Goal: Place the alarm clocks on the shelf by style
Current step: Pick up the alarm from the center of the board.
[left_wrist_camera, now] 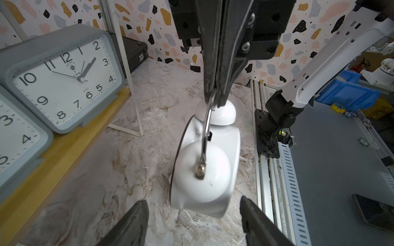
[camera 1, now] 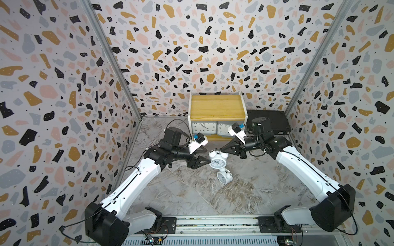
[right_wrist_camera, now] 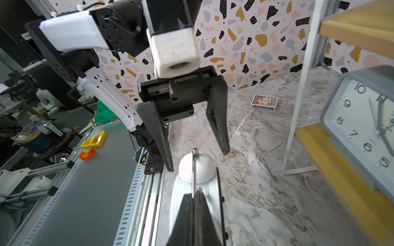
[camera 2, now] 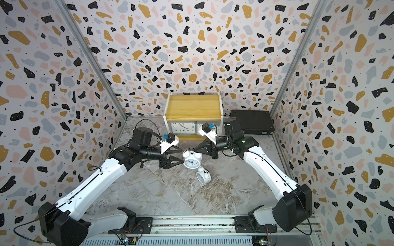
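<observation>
The bench lies under both tools. The shelf stands just beyond them, its top board bare and the two grey clocks side by side on the lower board, close behind the tool tips. The right tool is clamped together on the thin wire handle of a white bell clock, which hangs beneath its tips and seems clear of the bench. The left tool stands apart, a finger to either side of that clock and, as far as the views show, not touching it. The weak point, I judge, is that pinch on a slim round wire. The clock can swing or pivot as the arm lifts toward the top board. It could then knock the left tool's spread fingers or the shelf's front edge, and land tilted or slip out. A drop would likely strike the second bell clock, lying on the bench just below the right tool.
</observation>
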Robot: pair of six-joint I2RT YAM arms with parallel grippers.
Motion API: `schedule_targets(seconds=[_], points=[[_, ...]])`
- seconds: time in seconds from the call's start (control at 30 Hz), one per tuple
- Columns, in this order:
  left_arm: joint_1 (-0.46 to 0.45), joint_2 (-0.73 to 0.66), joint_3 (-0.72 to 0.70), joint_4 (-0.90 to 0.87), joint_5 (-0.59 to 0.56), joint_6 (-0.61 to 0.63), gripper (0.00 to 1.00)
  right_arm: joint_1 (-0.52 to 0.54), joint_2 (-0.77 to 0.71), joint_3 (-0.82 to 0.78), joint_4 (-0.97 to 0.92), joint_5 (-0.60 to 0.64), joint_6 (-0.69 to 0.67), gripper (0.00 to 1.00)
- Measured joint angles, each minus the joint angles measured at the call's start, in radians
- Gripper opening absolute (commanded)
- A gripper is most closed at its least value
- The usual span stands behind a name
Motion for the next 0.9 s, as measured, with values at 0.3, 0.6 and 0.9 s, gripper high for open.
schedule_targets(seconds=[0.3,0.6,0.9], points=[[0.0,0.003,-0.018,0.024,0.107,0.042,0.71,0.0,0.0,0.0,-0.005,-0.039,0.005,0.0],[-0.002,0.04,-0.019,0.017,0.144,0.079,0.69,0.0,0.0,0.0,0.01,-0.054,0.028,0.0],[-0.006,0.069,-0.016,-0.003,0.161,0.084,0.37,-0.002,0.0,0.0,0.021,-0.056,0.043,0.0]])
